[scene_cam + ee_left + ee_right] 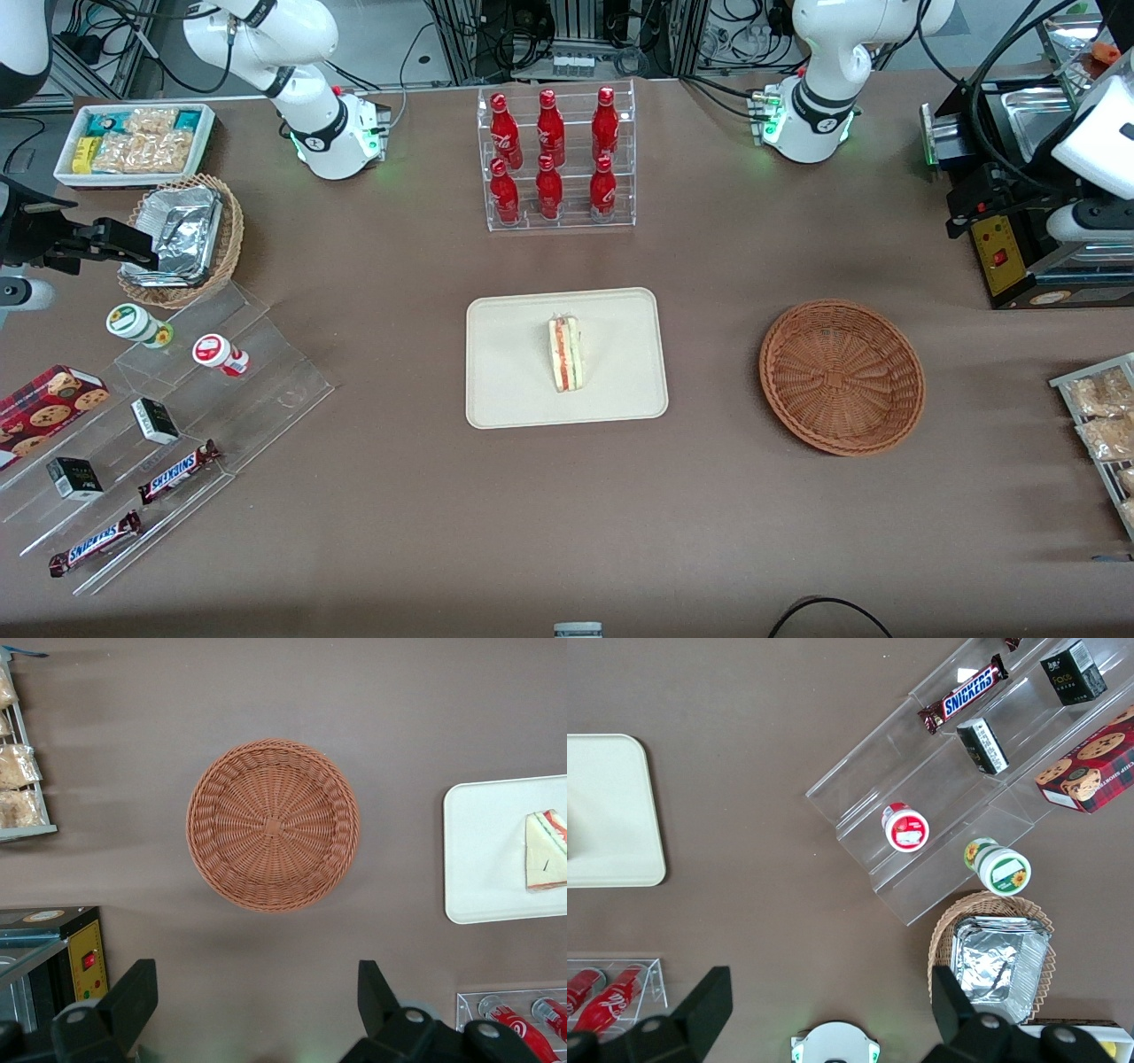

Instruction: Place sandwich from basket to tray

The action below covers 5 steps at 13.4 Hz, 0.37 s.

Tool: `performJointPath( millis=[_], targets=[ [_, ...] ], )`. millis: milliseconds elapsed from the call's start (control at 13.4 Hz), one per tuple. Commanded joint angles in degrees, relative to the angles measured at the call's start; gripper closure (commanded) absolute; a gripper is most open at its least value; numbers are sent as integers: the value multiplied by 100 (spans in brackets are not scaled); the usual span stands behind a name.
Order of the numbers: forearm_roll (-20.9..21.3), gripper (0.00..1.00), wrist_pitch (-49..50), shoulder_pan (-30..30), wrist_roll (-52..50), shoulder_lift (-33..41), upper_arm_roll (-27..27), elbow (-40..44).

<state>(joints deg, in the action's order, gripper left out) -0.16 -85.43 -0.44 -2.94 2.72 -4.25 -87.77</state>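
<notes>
Front view overhead; wrist views look straight down.

Sandwich point(565, 354) lies on tray point(496, 390), frame centre. Basket point(842, 377) empty, lower right. Gripper apparently out of frame past right edge, above the basket.

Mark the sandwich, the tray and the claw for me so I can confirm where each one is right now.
sandwich point(564, 354), front view, on its striped filling edge.
tray point(505, 372), front view, on bare cream surface beside the sandwich.
claw point(252, 1001), left wrist view, midway between its open fingertips, above the table near the basket point(273, 825).
</notes>
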Motion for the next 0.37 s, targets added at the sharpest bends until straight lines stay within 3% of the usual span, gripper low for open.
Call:
performJointPath(
  millis=[0, 299],
  targets=[
    [-19, 0, 17, 219, -14, -34, -120, -82],
    [-1, 0, -44, 421, -14, -140, -419, -82]
  ],
)
